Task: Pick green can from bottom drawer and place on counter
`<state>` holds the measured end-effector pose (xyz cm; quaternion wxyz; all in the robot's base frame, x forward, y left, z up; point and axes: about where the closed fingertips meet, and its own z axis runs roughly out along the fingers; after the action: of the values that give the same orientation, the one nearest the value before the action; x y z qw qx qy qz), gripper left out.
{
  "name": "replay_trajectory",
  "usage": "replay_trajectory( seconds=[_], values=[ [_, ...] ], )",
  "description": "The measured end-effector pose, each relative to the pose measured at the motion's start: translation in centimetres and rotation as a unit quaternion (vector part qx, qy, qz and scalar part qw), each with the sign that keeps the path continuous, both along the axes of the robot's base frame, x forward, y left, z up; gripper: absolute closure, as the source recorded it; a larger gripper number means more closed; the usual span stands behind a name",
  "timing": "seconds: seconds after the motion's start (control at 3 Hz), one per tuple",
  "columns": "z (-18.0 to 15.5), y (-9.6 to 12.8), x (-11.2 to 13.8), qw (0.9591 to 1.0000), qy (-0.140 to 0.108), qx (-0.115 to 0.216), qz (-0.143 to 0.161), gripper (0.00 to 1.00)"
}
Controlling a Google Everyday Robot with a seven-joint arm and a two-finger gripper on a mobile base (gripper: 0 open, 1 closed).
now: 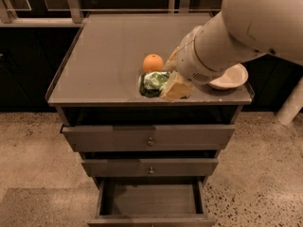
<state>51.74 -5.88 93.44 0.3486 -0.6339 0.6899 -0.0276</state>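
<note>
Placement is the step in hand, judging from the single camera view; the green can (151, 83) is out of the bottom drawer (151, 220), which stands pulled open and shows only a dark bare floor; the can now sits low at the front part of the counter (104, 56), just in front of the orange (152, 63) and close to the front edge.

Gripper (165, 82) comes in from the right on the end of the pale arm (227, 41) and is down at the can; one tan finger (177, 86) lies against the can's right side, and the other seems to reach round behind it, so the jaws look clamped on the can, though the far side of the grip is partly hidden; whether the can's base already rests on the counter or hangs just clear of it I cannot tell.

Next move, as I judge it, calls for settling the can upright on the surface, parting the jaws and lifting straight away; care is needed not to nudge the orange or the white bowl (232, 75) to the right, nor to tip the can over the near edge.
</note>
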Motion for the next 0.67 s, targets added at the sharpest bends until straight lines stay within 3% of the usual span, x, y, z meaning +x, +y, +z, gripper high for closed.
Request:
replay_trajectory(
  seconds=[0.67],
  values=[
    [-5.1,-0.9,5.3,0.9991,0.034,-0.002,-0.026,1.0]
  ],
)
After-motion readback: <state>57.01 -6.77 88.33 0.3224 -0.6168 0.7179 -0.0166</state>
